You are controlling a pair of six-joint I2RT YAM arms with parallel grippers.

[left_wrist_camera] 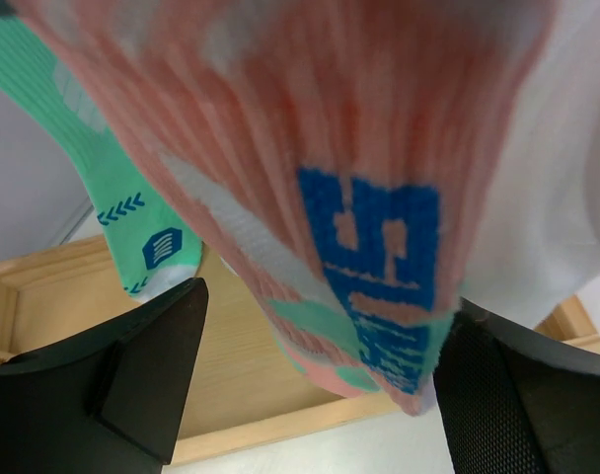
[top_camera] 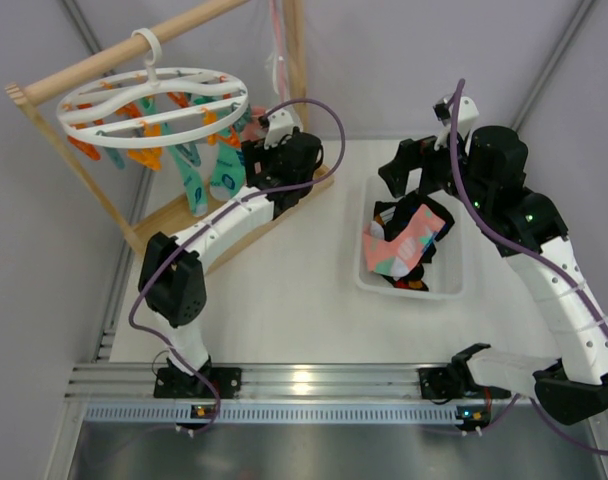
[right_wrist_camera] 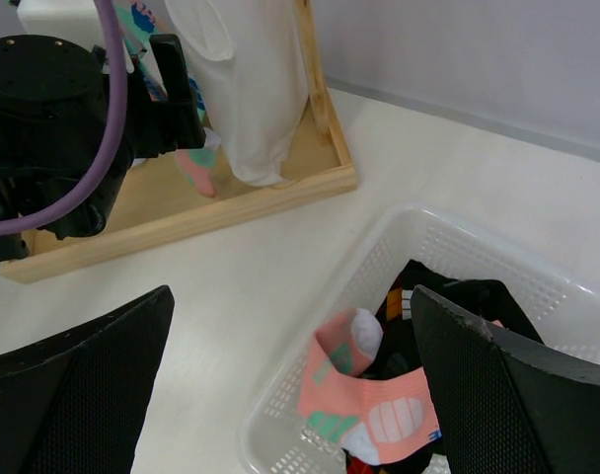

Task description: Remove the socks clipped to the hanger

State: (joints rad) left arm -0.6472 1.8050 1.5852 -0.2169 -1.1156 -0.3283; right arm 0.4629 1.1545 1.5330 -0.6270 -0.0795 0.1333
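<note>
Pink ribbed knit fills our left wrist view: a pink sock (left_wrist_camera: 310,148) with a blue patch hangs from the hanger (top_camera: 174,73) at the far left. It drops straight down between the fingers of the left gripper (left_wrist_camera: 325,385), which stand wide apart and hold nothing. We judge they are set there to close on the sock and tug it off its clip. Beside it, teal socks (top_camera: 209,180) hang over the wooden frame (top_camera: 184,215). To the right, the right gripper (right_wrist_camera: 290,301) hovers spread wide and empty above the white basket (top_camera: 409,292), where loose socks (right_wrist_camera: 369,405) already lie, placed, we reckon, to tend the next drop
</note>
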